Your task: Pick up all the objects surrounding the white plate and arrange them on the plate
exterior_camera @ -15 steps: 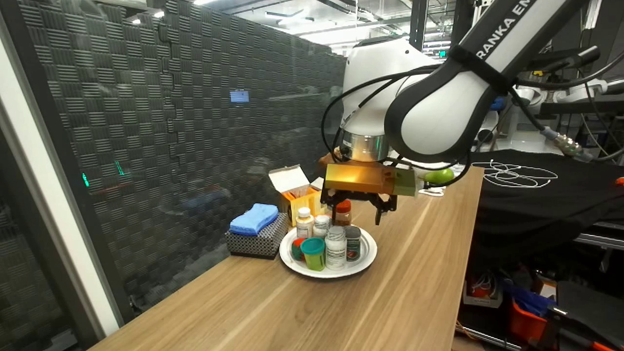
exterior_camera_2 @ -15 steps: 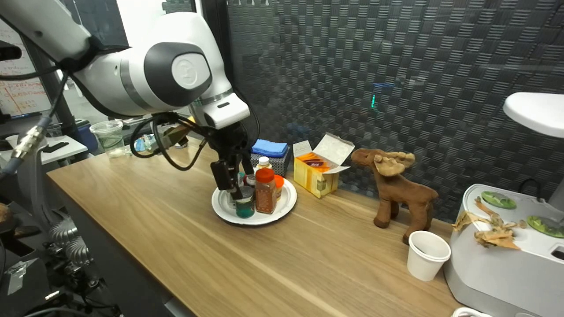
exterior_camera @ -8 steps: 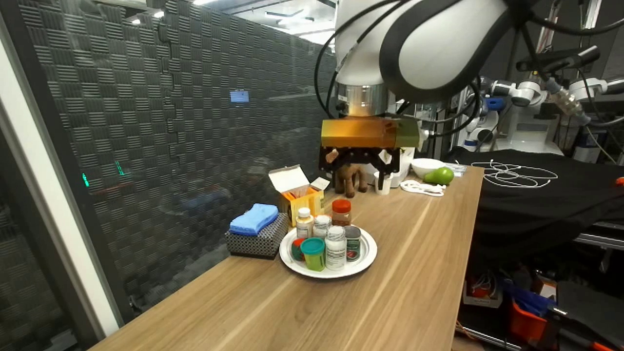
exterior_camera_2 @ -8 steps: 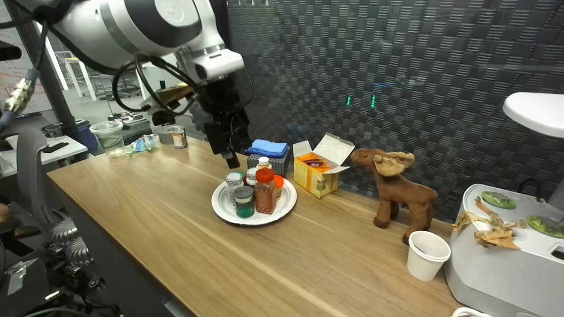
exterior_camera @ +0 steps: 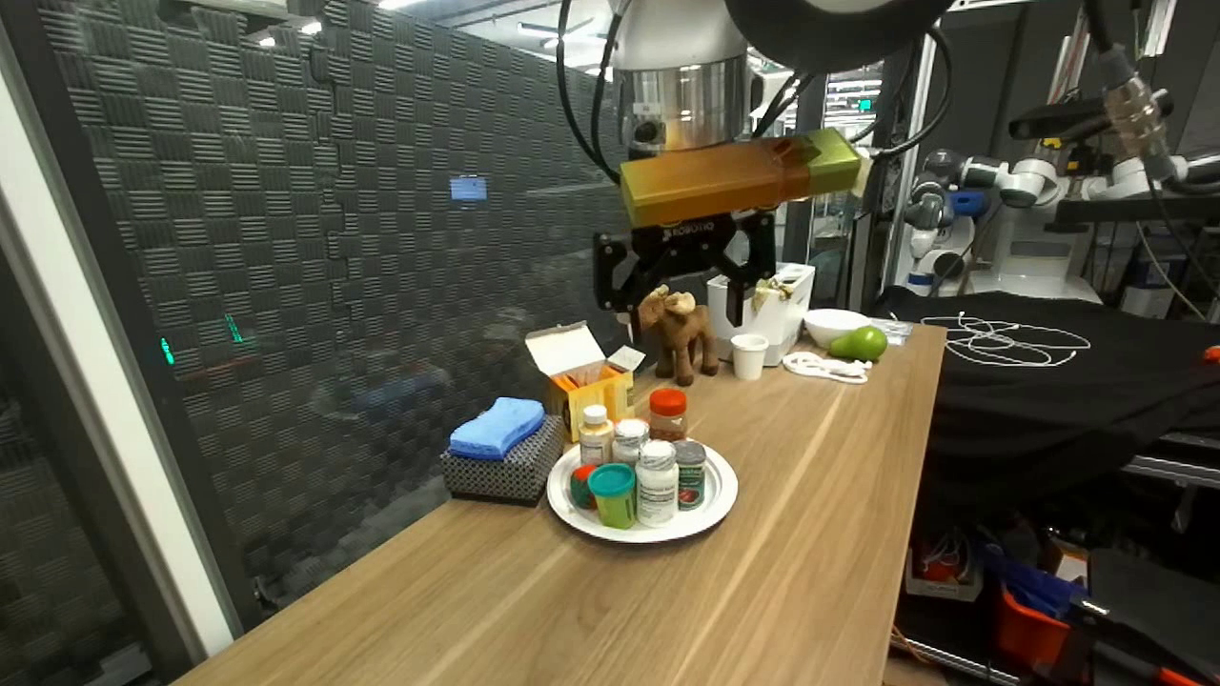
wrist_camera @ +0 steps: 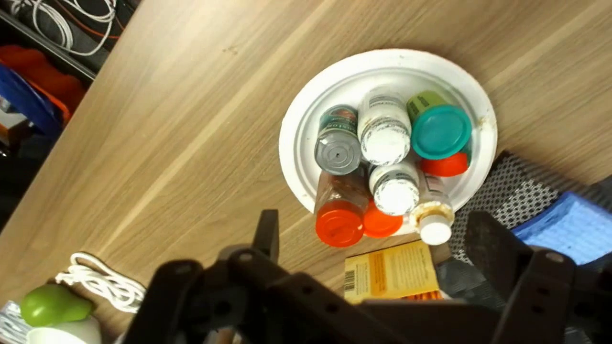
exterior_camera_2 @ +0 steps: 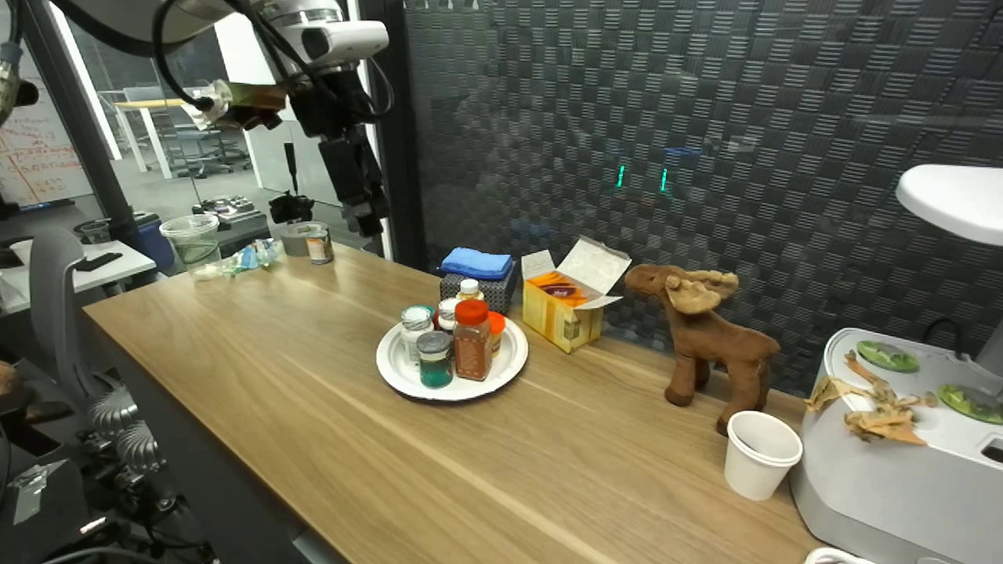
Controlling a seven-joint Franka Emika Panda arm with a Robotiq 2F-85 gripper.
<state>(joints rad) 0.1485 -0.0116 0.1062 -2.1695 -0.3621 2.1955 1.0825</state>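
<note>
Dark textured panelling [exterior_camera: 286, 248] beside a wood-grain tabletop [exterior_camera: 534, 610]. High over it, a black Robotiq gripper [exterior_camera: 682, 322], released, with jaws spread wide and fingertips well apart from everything below. On the tabletop, a round white plate [exterior_camera: 721, 497], crowded with eight small containers: a white bottle [exterior_camera: 657, 497] with a printed label; another white bottle [exterior_camera: 630, 441] just behind it in an exterior view; a slimmer bottle [exterior_camera: 596, 440] with a narrow white cap; a red-capped jar [exterior_camera_2: 472, 351] with reddish-brown contents; an orange-lidded tub [exterior_camera_2: 497, 326], partly hidden by that jar in an exterior view; a dark green jar [exterior_camera_2: 435, 366] with a grey cap; a teal-lidded green tub [exterior_camera: 613, 505]; and a small red-and-green container [exterior_camera: 579, 488], mostly hidden, whether upright or tilted unclear. Just beside the plate, a blue sponge-like block [exterior_camera: 498, 429] on top of a black-and-white patterned box [exterior_camera: 500, 476]. Near both, a yellow-and-white carton [exterior_camera_2: 550, 315] with flaps raised. Farther along, a brown plush moose [exterior_camera_2: 709, 337], a white paper cup [exterior_camera_2: 756, 466], a looped white cord [exterior_camera: 827, 369], and a green pear [exterior_camera: 863, 343] just beside a white bowl [exterior_camera: 832, 324].
</note>
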